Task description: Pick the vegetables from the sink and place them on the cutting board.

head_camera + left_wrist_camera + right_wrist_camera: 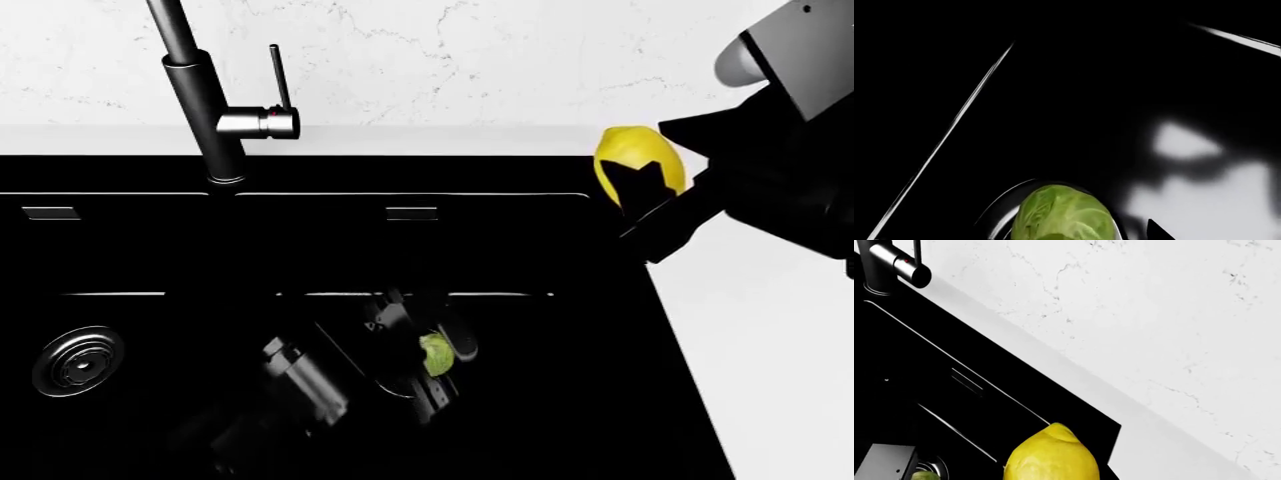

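**Lemon Aloft, Cabbage Below**

The right gripper [643, 200] was clamped on the yellow lemon-like vegetable [638, 163], its dark fingers showing as a black notch across the fruit's lower face. It held the piece above the sink's rear right corner, over the edge where the black basin met the white counter [761, 340]. That height, in my judgement, suited a carry out of the basin toward the cutting board, which appeared in none of the views. The right wrist view showed the lemon's pointed end [1054, 457] filling the lower edge, with the marbled white wall [1154, 315] beyond.

The left gripper [434, 360] was down inside the right basin of the sink [134, 250], right at the pale green cabbage-like ball [437, 353]. Black fingers against a black basin made it impossible to tell whether they were apart or closed on it. In the left wrist view the leafy ball [1062, 212] sat over the round metal drain [1002, 212] of that basin, probably having settled at the low point.

Counted: two vegetables, one yellow and lifted, one green and in the sink; two drains, the second [78, 360] in the left basin; one dark faucet [200, 95] at the rear rim; two arms, both engaged.
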You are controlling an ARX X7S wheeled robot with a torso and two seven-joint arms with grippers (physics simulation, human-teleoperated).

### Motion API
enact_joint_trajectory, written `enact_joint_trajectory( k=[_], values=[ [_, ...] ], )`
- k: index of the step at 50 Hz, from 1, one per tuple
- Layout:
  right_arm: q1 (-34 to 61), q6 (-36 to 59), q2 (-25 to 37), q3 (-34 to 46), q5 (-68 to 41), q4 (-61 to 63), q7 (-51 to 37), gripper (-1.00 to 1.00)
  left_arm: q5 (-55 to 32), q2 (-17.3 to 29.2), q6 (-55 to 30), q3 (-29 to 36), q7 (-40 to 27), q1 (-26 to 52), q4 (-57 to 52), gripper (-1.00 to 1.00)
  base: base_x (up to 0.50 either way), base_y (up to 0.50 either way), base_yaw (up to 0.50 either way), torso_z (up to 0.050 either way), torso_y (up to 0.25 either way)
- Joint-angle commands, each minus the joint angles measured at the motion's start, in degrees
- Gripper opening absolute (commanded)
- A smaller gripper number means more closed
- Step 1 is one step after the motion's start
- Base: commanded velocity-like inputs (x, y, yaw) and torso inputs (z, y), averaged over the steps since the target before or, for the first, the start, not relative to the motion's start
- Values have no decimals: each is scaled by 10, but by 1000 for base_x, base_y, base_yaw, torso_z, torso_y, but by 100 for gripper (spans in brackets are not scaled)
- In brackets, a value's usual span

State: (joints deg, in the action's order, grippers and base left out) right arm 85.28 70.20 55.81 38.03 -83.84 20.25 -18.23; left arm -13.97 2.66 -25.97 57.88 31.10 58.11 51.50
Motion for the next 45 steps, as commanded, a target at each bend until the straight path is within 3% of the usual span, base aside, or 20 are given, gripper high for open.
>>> enact_joint_trajectory(
  k=[1,12,23,24,34,45],
  values=[
    [-9,-10,-2,3,16,-1,10,-100,-63,-26,76,71,-16,7,104,100,0,0,0,0,0],
    [-24,-22,3,7,25,-2,17,-100,-213,-27,120,226,-49,12,141,100,0,0,-2,0,0],
    [-29,-28,0,10,27,-4,15,-100,-249,-27,137,268,-58,6,167,100,2,-3,-4,0,-1],
    [-28,-27,-1,10,28,-4,15,-100,-243,-27,145,273,-58,3,167,-100,0,-3,-5,0,-11],
    [-24,-24,0,10,22,-4,10,-100,-226,-27,160,278,-62,4,166,-100,1,-3,-2,0,-3],
    [-13,-19,1,6,10,1,4,-100,-202,-18,232,273,-63,27,178,-100,2,-2,-2,0,-2]
  ],
)
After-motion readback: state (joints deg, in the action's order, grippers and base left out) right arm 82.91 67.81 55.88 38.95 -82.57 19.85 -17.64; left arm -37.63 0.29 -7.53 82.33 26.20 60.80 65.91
